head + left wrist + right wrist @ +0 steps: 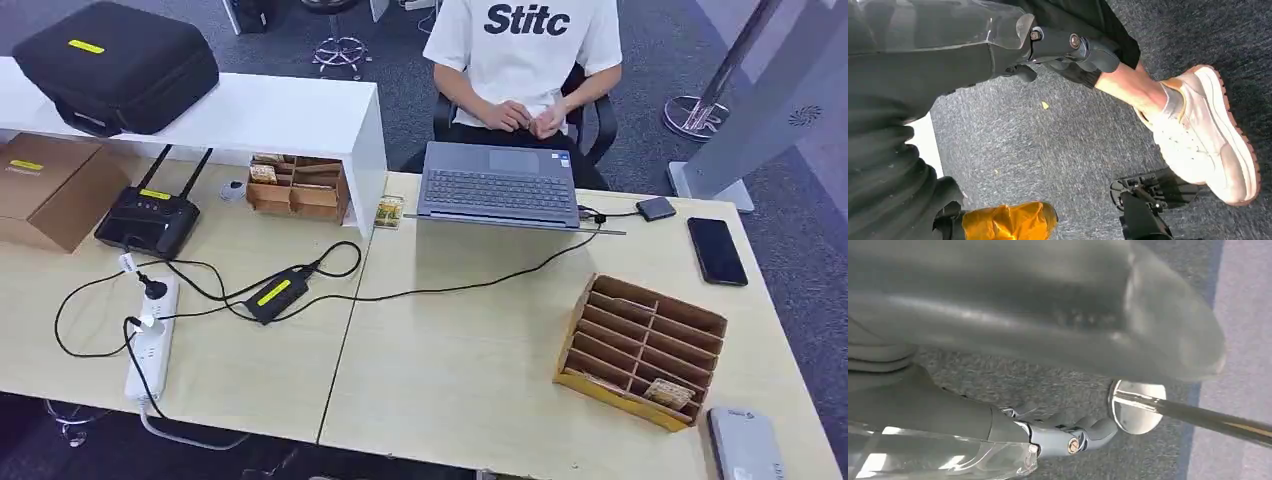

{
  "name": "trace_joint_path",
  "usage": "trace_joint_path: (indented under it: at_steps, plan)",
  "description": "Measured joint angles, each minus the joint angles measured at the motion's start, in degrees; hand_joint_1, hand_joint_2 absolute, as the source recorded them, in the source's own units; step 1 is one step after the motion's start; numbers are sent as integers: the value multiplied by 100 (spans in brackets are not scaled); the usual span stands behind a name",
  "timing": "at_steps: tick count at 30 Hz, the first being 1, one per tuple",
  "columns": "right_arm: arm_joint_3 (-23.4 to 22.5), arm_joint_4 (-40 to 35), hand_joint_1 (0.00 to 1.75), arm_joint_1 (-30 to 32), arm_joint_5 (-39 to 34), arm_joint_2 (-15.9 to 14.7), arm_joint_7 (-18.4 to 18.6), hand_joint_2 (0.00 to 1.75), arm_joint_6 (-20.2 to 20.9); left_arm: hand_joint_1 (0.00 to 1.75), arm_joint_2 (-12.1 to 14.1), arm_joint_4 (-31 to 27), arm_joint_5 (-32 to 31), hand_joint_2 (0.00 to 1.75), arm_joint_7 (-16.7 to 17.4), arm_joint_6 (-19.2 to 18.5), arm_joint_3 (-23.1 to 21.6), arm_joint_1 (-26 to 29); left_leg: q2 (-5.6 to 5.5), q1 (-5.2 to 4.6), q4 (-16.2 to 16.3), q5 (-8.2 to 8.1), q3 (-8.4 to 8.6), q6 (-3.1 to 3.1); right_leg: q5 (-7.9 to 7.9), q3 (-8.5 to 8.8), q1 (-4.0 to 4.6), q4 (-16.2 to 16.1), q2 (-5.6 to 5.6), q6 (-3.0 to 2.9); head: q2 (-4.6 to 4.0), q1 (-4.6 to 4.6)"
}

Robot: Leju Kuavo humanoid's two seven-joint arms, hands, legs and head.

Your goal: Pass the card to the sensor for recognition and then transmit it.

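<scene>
Fingers: left hand (1068,47) curled, holding nothing | right hand (1068,437) curled, empty | card (668,392) in organizer (640,350) lower right | laptop (500,185) top centre.

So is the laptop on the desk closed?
No, the laptop lies open on the desk, its keyboard showing, in front of the seated person.

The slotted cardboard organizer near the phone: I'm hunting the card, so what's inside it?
The slotted cardboard organizer holds one patterned card in a near slot; other slots look empty, though dividers hide their depths.
</scene>
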Motion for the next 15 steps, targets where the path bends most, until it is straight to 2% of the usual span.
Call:
trace_joint_path:
  at_steps: [8,11,15]
  plan:
    - [118,474,0,76,92,0,264,0,-190,0,2,0,22,175,13,0,4,1,0,-1,1,0,0,0,0,0,-1,0,0,0,0,2]
    - [199,655,0,128,234,0,218,0,-374,0,2,0,44,175,15,11,13,5,0,0,0,0,0,0,0,0,0,0,1,0,0,0]
    - [269,806,0,153,286,0,227,0,-400,0,0,0,59,175,15,13,13,4,1,0,0,0,0,0,0,-1,0,0,1,0,0,0]
